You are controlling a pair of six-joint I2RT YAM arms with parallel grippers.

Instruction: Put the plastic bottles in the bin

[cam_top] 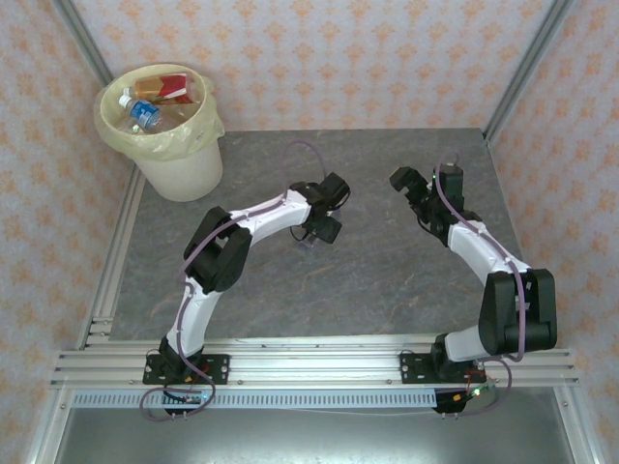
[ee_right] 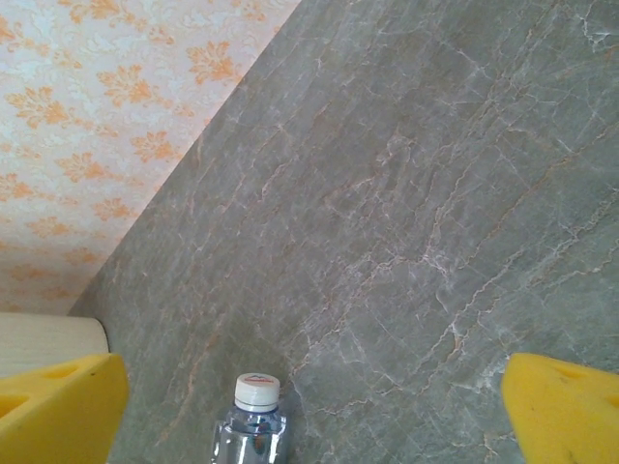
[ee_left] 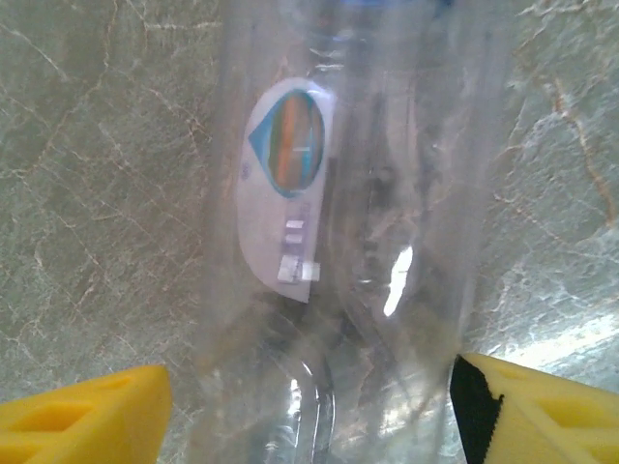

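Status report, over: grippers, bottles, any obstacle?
Left gripper straddling clear bottle, grip unconfirmed. Right gripper open, empty; white-capped bottle in its view is the same one. Bin holds several bottles. No obstacle seen.

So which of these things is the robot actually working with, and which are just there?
Part of the job:
clear white-capped bottle at the left tool
bin

Just surroundings:
grey table
patterned walls
metal frame
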